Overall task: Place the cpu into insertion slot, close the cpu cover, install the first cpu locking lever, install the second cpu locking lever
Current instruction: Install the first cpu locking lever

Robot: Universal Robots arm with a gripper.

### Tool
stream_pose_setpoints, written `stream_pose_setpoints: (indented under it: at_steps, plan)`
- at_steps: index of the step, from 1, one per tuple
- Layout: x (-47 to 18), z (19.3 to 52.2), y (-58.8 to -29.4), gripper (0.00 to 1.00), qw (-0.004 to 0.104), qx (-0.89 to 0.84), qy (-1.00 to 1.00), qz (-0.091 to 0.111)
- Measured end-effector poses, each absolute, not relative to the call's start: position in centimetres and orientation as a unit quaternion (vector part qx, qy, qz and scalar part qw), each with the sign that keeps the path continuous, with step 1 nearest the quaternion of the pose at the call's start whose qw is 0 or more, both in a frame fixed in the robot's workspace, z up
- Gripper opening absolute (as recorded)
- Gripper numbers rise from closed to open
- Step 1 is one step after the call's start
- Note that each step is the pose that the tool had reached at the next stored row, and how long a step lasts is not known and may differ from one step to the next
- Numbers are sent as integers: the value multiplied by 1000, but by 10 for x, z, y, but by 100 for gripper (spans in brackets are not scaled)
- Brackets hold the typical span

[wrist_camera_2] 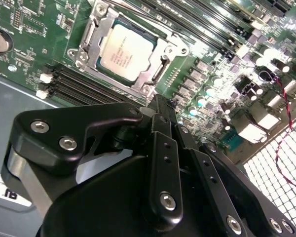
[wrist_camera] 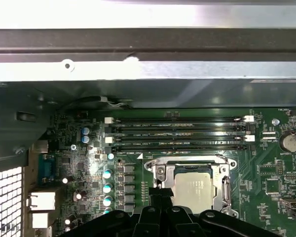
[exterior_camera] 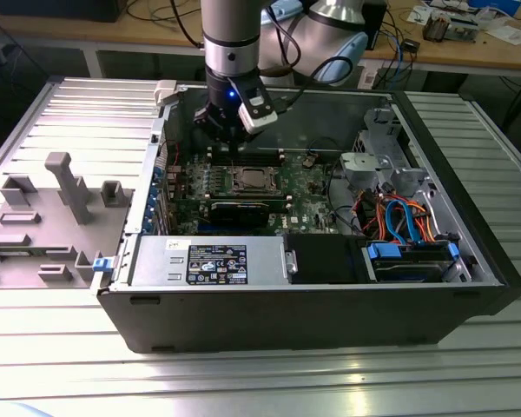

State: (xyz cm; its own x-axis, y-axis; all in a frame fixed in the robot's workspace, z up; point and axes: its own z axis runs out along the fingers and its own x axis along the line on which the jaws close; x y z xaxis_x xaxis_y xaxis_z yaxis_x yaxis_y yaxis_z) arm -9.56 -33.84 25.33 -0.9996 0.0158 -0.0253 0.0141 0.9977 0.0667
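far to the exterior view's left of the insertion slot (exterior_camera: 231,181), a grey moulded fixture (exterior_camera: 48,208) lies on the ribbed metal table (exterior_camera: 69,373), outside the open computer case (exterior_camera: 313,304). the gripper (exterior_camera: 228,143) hangs over that same side of the slot, fingers pressed together with nothing seen between them. in the second wrist view its tip (wrist_camera_2: 160,101) sits just beside the slot's rim; contact cannot be told. the cpu (wrist_camera_2: 126,52) lies flat inside the slot, silver top up, the cpu cover (wrist_camera_2: 168,49) lowered around it. right of the slot, orange and blue cables (exterior_camera: 399,217) bunch together.
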Motion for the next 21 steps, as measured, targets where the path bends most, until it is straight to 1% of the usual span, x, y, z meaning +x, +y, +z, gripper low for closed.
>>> stream_pose_setpoints:
  at_steps: [21]
  plan:
    - [-108,256,-337,11,12,-12,999,34]
